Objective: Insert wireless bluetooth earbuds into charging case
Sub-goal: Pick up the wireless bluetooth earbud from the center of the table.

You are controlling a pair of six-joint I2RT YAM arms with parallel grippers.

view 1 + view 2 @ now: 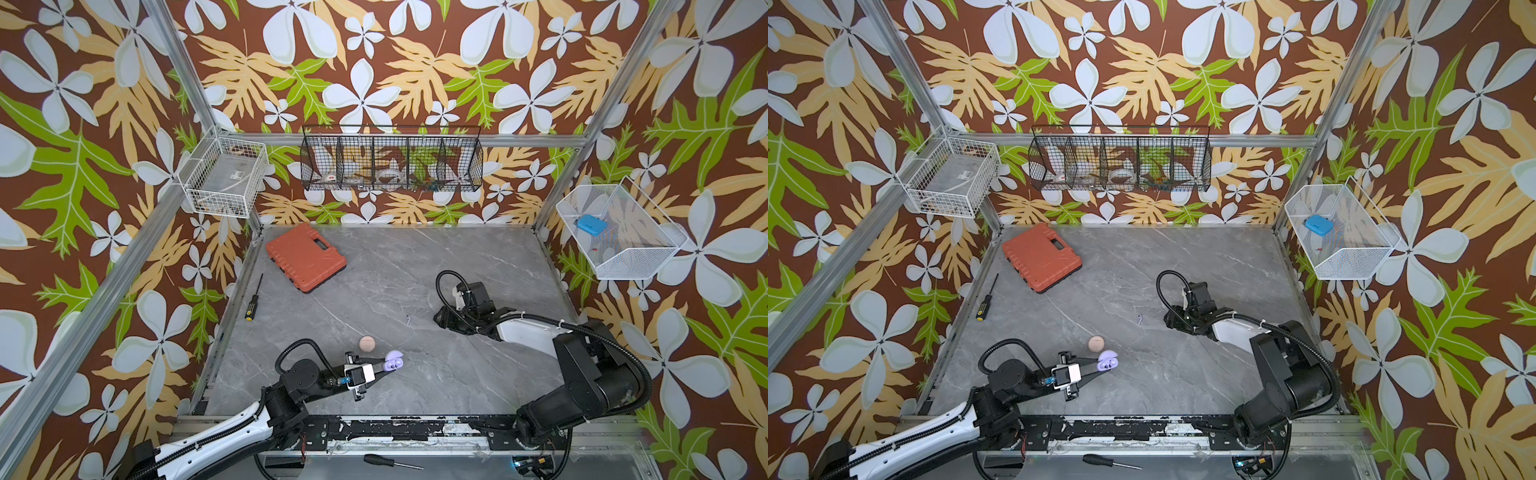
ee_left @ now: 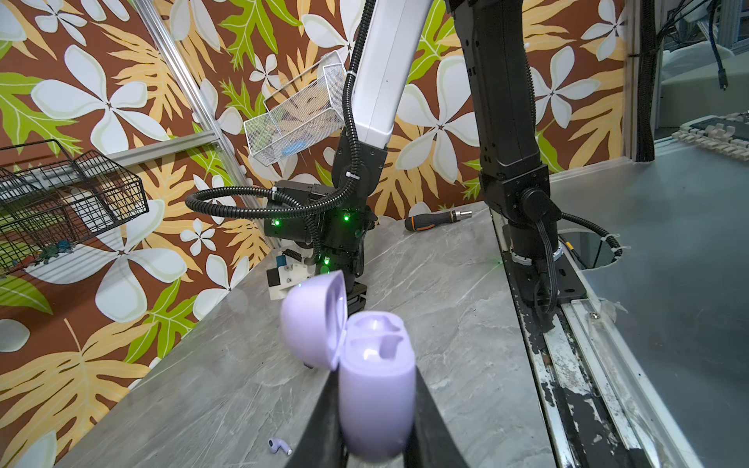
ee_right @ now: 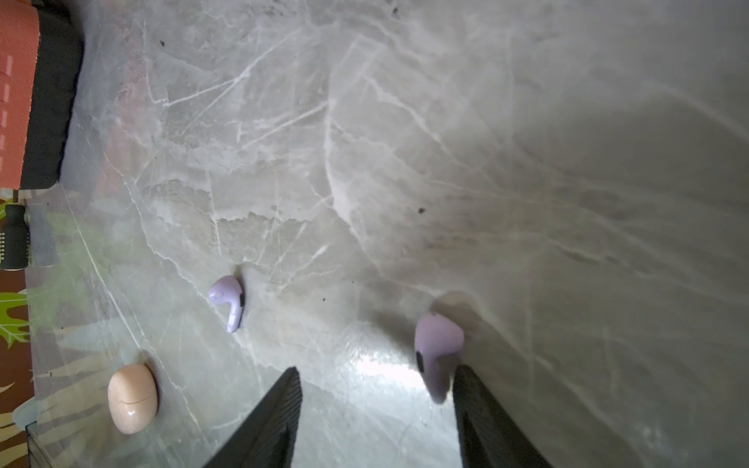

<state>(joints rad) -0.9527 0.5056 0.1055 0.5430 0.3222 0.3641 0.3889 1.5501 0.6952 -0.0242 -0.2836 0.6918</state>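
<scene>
My left gripper (image 1: 385,367) (image 2: 375,379) is shut on the body of a lavender charging case (image 1: 393,362) (image 1: 1107,363) (image 2: 377,389). The case's lid stands open and both of its wells show. My right gripper (image 3: 377,369) points down over the table near the middle, open. One lavender earbud (image 3: 437,348) lies beside the tip of one of its fingers (image 3: 478,405), not gripped. A second lavender earbud (image 3: 229,300) (image 1: 408,319) lies on the marble a little apart. An earbud (image 2: 279,445) also shows on the table in the left wrist view.
A closed pale pink round case (image 1: 367,343) (image 3: 131,399) sits just behind the lavender one. An orange tool case (image 1: 305,257) lies at the back left, a screwdriver (image 1: 253,297) by the left edge. Wire baskets (image 1: 390,164) hang on the walls. Another screwdriver (image 1: 392,461) rests on the front ledge.
</scene>
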